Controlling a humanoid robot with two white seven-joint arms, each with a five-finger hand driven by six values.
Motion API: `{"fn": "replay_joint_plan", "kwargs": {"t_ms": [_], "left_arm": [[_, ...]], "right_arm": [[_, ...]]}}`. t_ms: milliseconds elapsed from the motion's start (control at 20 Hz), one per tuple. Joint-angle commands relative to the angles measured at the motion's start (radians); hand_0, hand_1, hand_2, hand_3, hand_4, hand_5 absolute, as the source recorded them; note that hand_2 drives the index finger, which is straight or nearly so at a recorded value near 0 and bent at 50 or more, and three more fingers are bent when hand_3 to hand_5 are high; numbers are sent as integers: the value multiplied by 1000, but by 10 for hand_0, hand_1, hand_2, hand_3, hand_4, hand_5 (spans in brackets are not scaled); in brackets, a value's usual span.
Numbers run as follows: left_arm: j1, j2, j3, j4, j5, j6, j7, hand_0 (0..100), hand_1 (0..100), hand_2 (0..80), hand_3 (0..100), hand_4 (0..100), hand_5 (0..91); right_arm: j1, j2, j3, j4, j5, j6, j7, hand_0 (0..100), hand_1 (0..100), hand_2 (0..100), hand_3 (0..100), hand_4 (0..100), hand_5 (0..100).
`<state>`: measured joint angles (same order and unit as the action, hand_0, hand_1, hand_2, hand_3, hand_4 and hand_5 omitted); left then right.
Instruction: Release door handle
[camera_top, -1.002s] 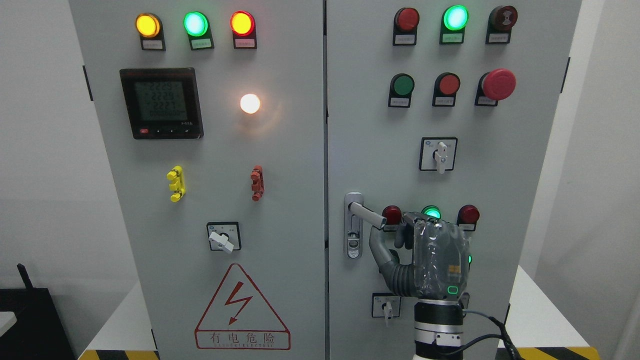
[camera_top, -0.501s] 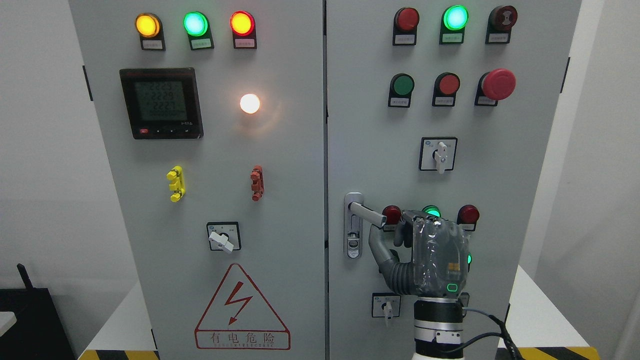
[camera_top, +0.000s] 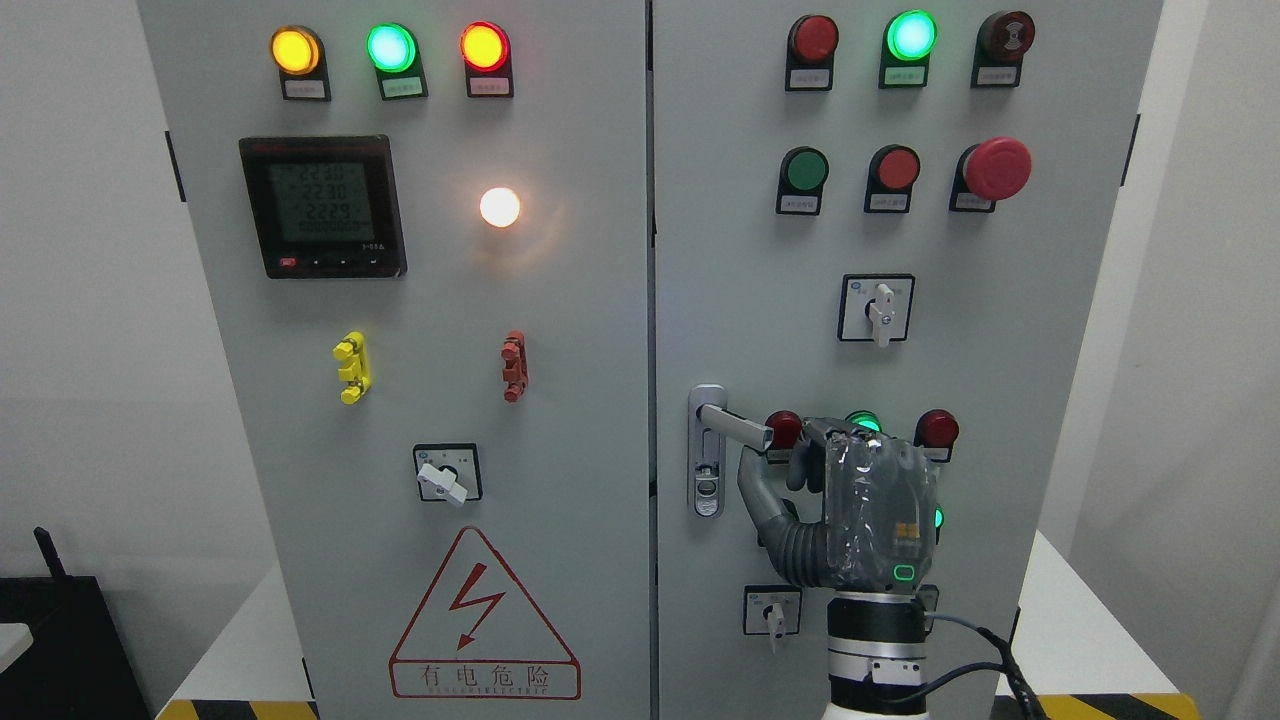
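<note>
Barely anything's shifting since a second ago: the right hand (camera_top: 850, 500) is creeping slightly up, fingers curling loosely by the door handle (camera_top: 735, 427); can't tell if gripping. Farther back, that stiff, slick metal lever is sticking out rightward from the right cabinet door (camera_top: 1000, 300).

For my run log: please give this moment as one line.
right hand: at door handle, grip unclear | left hand: unseen | door: closed
</note>
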<state>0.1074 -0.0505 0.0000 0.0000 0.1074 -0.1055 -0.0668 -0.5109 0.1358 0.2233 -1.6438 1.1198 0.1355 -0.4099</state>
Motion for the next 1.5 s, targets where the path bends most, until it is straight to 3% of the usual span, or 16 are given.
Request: {"fn": "replay_joint_plan", "kwargs": {"t_ms": [0,551,752,1002,1052,1103,1153,1253,1303,1353,1403,1453], "left_arm": [[0,0,-14,20,0,0,-1,120,389,0,0,0,0],[0,0,-14,20,0,0,-1,120,389,0,0,0,0],[0,0,-14,20,0,0,-1,120,389,0,0,0,0],[0,0,-14,20,0,0,-1,120,389,0,0,0,0],[0,0,-14,18,0,0,-1,120,389,0,0,0,0],[0,0,-14,20,0,0,-1,120,389,0,0,0,0],[0,0,-14,20,0,0,-1,120,389,0,0,0,0],[0,0,-14,20,0,0,-1,120,389,0,0,0,0],[0,0,-14,20,0,0,-1,120,389,0,0,0,0],[0,0,-14,20,0,0,-1,120,389,0,0,0,0],[0,0,-15,20,0,0,-1,120,389,0,0,0,0],[0,0,-14,20,0,0,-1,120,389,0,0,0,0]], "right_arm": [[-4,1,1,-1,0,0,0,431,638,892,1000,988,1000],[25,-13,11,-5,-5,-11,-23,437,639,892,1000,988,1000],[68,-21,13,-30,-5,-48,-26,445,644,896,1000,988,1000],[135,-137,2,-80,-3,-120,-72,479,669,839,1000,956,997],[150,-153,-1,-89,-3,-120,-72,461,685,765,1000,914,961],[163,-166,-8,-97,-3,-122,-73,448,701,650,927,786,803],[172,-177,-24,-106,-3,-128,-72,445,702,621,890,749,767],[186,-180,-45,-113,-3,-181,-70,471,615,444,564,443,441],[187,-186,-65,-120,-3,-203,-70,467,587,399,499,363,356],[192,-200,-90,-132,-5,-214,-67,450,537,281,347,207,165],[204,-226,-110,-143,-6,-220,-67,437,505,219,265,134,84],[219,-254,-125,-151,-9,-230,-67,435,490,186,231,118,65]]}}
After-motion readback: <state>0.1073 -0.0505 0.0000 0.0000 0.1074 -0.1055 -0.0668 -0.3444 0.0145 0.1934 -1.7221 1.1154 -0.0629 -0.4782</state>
